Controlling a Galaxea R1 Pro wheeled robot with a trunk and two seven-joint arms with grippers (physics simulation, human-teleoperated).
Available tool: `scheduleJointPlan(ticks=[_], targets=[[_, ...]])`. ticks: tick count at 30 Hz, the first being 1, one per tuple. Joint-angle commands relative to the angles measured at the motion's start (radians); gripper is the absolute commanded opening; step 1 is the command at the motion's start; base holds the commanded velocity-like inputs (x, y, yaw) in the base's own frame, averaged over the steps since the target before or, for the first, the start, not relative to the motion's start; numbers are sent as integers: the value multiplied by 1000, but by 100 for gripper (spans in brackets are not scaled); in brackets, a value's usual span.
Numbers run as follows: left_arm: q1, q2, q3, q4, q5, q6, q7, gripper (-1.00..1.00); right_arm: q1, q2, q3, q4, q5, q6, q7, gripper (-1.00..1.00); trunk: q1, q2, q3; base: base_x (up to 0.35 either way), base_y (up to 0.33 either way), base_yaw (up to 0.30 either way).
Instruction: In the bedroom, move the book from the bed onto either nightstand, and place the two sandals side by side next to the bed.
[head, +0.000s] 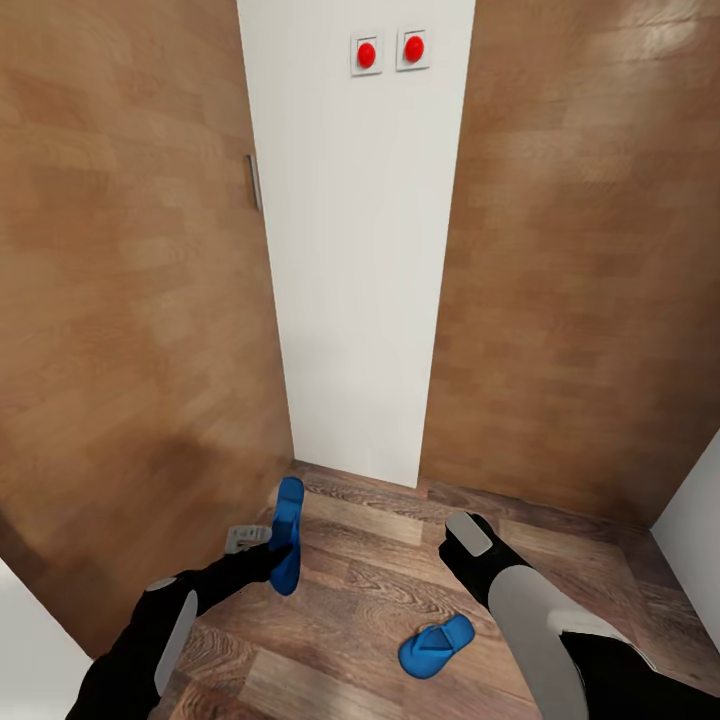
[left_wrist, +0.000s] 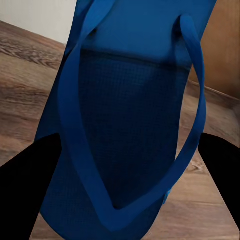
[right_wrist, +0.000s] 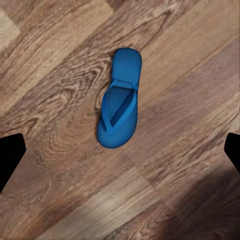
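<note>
Sandals, bright blue rubber flip-flops: one (head: 288, 535) is pinched on edge by the left gripper (head: 268, 545) at the head view's 7 o'clock; its mate (right_wrist: 119, 104) lies flat on the wood-plank floor (head: 370, 590) at 6 o'clock, beneath the spread right gripper (head: 466, 533). Recommend descending squarely before closing.

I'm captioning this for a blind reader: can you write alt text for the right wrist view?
A bright blue sandal lies flat, strap side up, on the wood-plank floor, untouched. The dark tips of the right gripper, spread wide open, show at either edge of the picture.
</note>
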Motion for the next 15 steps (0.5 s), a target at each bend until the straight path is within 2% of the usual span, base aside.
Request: scheduleJointPlan(ticks=[1,9,15], targets=[[0,0,1,0,8,9,-2,-100,0,0,-4,-2,2,8,-5,100,0,0,-1,218,0,0],[0,0,1,0,9,9,-2,-100,0,0,-4,-3,2,8,-5,100,0,0,-1,292,0,0],[0,-1,1,0,9,9,-2,-100,0,0,-4,-2,2,8,-5,100,0,0,-1,70,0,0]])
